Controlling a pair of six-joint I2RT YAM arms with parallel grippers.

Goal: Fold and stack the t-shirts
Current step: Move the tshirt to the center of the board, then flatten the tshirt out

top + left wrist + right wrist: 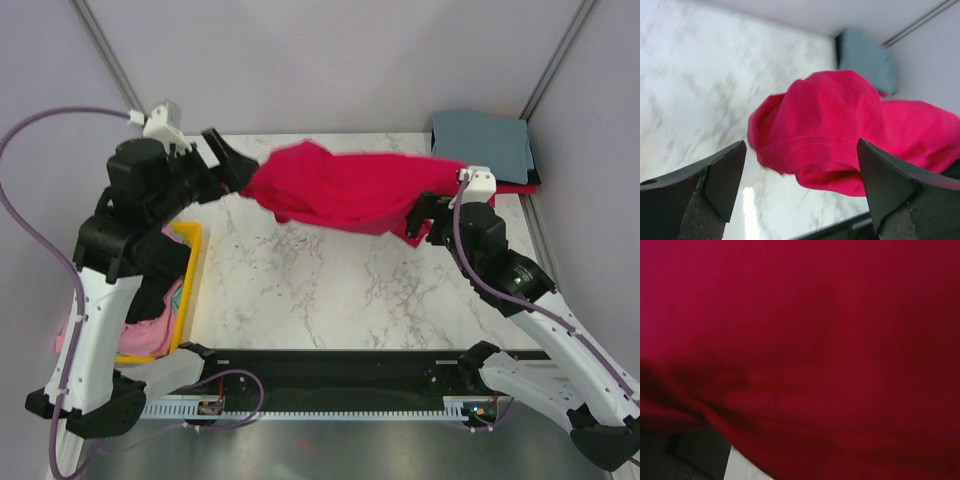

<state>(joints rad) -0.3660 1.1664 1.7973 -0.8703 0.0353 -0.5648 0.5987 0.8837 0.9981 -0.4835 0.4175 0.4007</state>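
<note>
The red shirt is bunched across the 12 o'clock side of the table, with one end draped over the right gripper, whose jaws stand wide beneath it. The left gripper gapes wide and holds nothing. It is probably best to pinch two hem corners and spread the shirt flat before folding.

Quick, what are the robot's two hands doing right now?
Left gripper: open, holding nothing.
Right gripper: open, red t-shirt draped over it.

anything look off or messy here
The crimson t-shirt is bunched and crumpled, not folded, draped over the right tool and filling its camera view. The folded grey-blue shirt at the far right corner lies neat.
</note>
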